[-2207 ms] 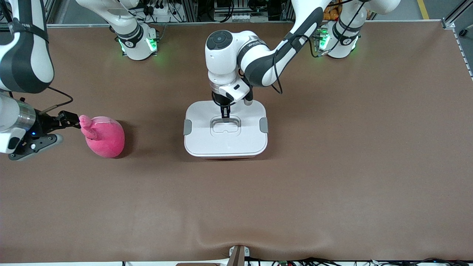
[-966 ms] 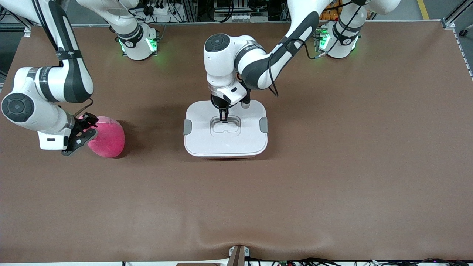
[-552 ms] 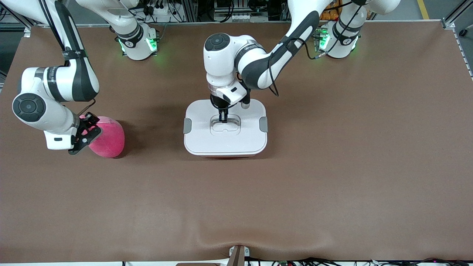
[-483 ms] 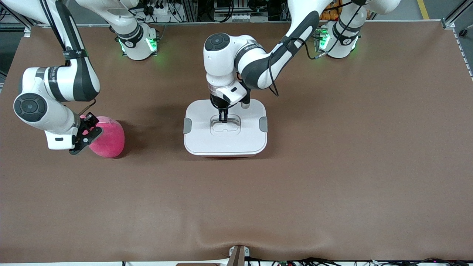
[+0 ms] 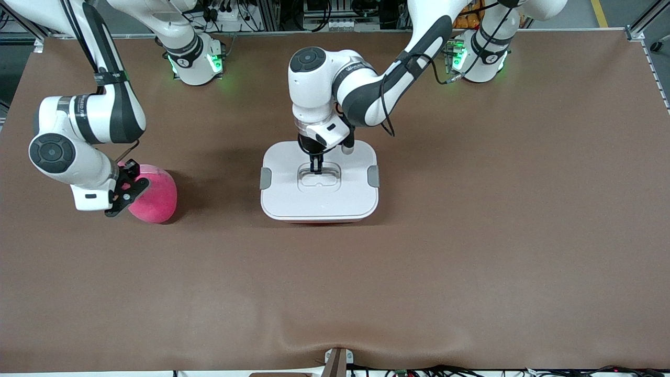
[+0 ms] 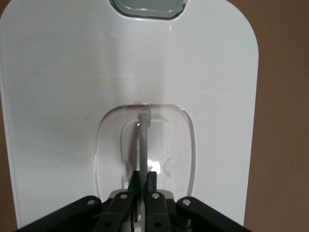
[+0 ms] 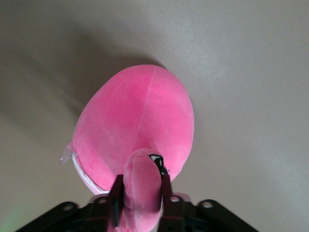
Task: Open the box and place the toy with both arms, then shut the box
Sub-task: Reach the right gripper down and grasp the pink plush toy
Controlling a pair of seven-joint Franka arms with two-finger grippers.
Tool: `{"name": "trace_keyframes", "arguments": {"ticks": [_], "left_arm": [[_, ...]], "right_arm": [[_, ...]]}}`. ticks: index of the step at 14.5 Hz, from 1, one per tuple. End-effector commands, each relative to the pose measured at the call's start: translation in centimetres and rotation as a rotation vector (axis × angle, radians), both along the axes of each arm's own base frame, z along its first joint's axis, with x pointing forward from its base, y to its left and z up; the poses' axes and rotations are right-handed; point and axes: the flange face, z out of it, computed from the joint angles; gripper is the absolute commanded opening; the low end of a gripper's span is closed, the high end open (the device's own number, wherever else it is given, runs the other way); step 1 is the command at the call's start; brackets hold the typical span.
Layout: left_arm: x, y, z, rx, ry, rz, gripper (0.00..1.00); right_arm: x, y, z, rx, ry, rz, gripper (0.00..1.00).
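The box (image 5: 319, 196) stands mid-table with its white lid on, grey clips (image 5: 265, 178) at both ends. My left gripper (image 5: 316, 168) is shut on the clear handle (image 6: 143, 140) in the lid's recess; in the left wrist view the fingers (image 6: 152, 181) pinch the thin handle bar. The pink plush toy (image 5: 155, 199) lies on the table toward the right arm's end. My right gripper (image 5: 129, 175) is closing on a limb of the toy (image 7: 142, 186); in the right wrist view the toy's round body (image 7: 137, 125) hangs past the fingers (image 7: 165, 186).
The brown table mat (image 5: 471, 235) spreads wide on all sides of the box. The two arm bases (image 5: 193, 57) with green lights stand along the table's edge farthest from the front camera.
My right arm has swung round over the toy and shifted slightly toward the box, now closing on the limb. The toy has barely moved. My left gripper stays on the handle.
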Motion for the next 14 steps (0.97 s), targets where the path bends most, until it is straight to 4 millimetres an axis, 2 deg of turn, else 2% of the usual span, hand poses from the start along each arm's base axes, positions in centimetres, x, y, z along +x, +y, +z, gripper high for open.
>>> {"name": "trace_keyframes", "arguments": {"ticks": [1, 3, 5, 9, 11, 14], "left_arm": [[0.4, 0.0, 0.8, -0.002, -0.031, 0.000, 0.00], [0.4, 0.0, 0.8, 0.000, -0.031, -0.009, 0.00], [0.4, 0.0, 1.1, 0.000, -0.034, -0.016, 0.00], [0.6, 0.2, 2.7, -0.014, -0.050, -0.012, 0.00], [0.7, 0.3, 2.8, -0.010, -0.053, -0.018, 0.00], [0.7, 0.5, 4.1, -0.010, -0.065, -0.038, 0.00]], "right_arm": [[-1.1, 0.0, 0.6, -0.028, 0.030, 0.014, 0.00], [-1.2, -0.5, 1.5, -0.035, 0.029, 0.006, 0.00], [-0.3, -0.3, 2.9, -0.068, -0.001, 0.033, 0.00], [0.3, 3.6, 3.7, -0.163, 0.008, 0.199, 0.00], [0.4, 4.7, 4.3, -0.199, 0.027, 0.280, 0.00], [0.9, 6.1, 5.7, -0.260, 0.046, 0.382, 0.00]]}}
